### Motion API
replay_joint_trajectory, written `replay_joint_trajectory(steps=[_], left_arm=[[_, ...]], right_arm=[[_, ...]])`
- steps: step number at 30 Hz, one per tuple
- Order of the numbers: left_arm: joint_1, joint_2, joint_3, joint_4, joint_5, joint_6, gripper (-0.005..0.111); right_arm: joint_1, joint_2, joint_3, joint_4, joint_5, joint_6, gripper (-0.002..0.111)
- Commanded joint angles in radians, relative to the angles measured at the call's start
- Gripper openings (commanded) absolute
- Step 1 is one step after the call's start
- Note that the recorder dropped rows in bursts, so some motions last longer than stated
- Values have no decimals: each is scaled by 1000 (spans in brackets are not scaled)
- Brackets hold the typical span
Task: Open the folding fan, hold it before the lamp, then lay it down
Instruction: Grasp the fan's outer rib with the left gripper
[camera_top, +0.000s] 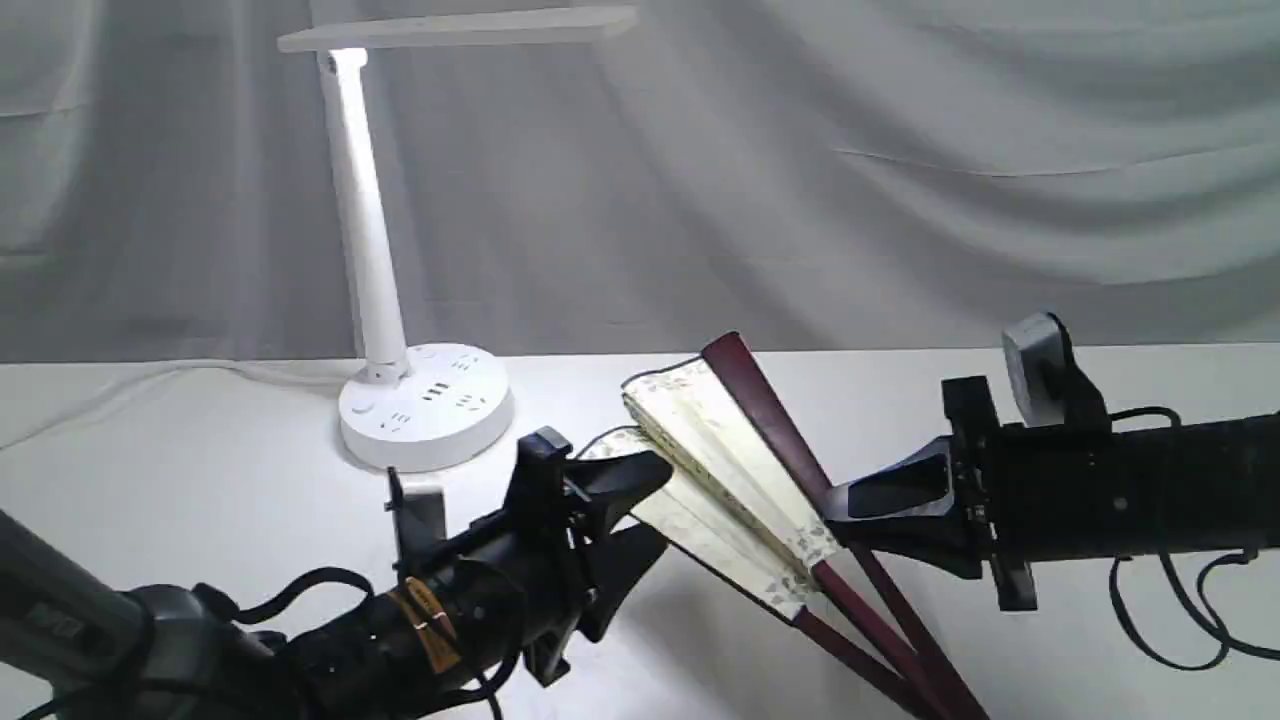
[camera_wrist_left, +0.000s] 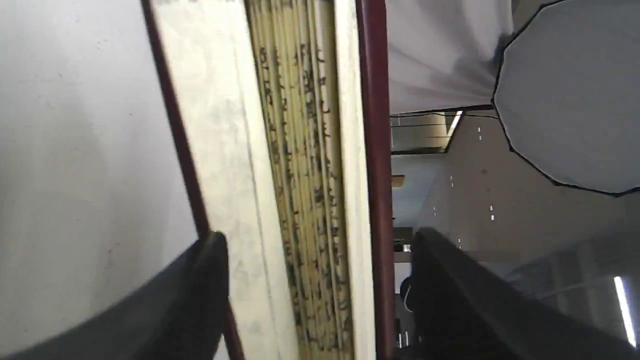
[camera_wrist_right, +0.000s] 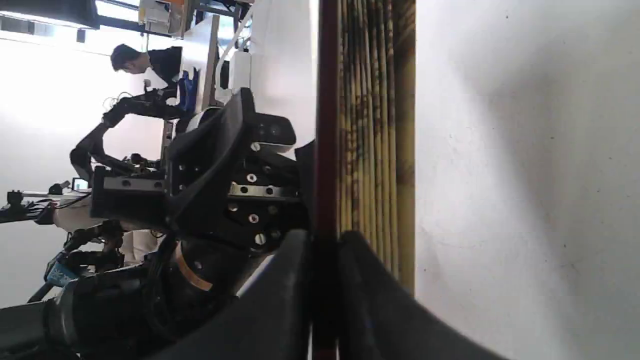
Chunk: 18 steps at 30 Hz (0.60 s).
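Note:
The folding fan (camera_top: 715, 465) is partly spread and tilted up over the table, cream pleats between dark maroon guards, with its pivot end low at the front right. My right gripper (camera_top: 835, 510) is shut on the upper maroon guard (camera_wrist_right: 326, 150); in the right wrist view that guard sits pinched between the fingers of the right gripper (camera_wrist_right: 325, 287). My left gripper (camera_top: 650, 505) is open and straddles the fan's lower pleats. In the left wrist view the fan (camera_wrist_left: 300, 175) fills most of the gap between the left gripper's (camera_wrist_left: 320, 235) wide jaws. The lamp (camera_top: 365, 220) stands lit at the back left.
The lamp's round base (camera_top: 425, 405) sits on the white table (camera_top: 200, 470) just behind my left gripper, with its cable (camera_top: 200, 368) running off to the left. A grey cloth backdrop (camera_top: 900, 200) hangs behind. Loose cables (camera_top: 1170, 620) dangle under my right arm.

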Motion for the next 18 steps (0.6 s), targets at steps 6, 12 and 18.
replay_joint_trajectory(steps=[6, 12, 18], left_arm=[[-24, 63, -78, -12, -11, -73, 54], [-24, 64, -78, 42, 5, -73, 54], [-24, 65, -78, -19, 72, -90, 52]], right_arm=[[-8, -14, 2, 22, 12, -19, 0], [-8, -14, 2, 47, 12, -39, 0], [-8, -14, 2, 52, 12, -39, 0]])
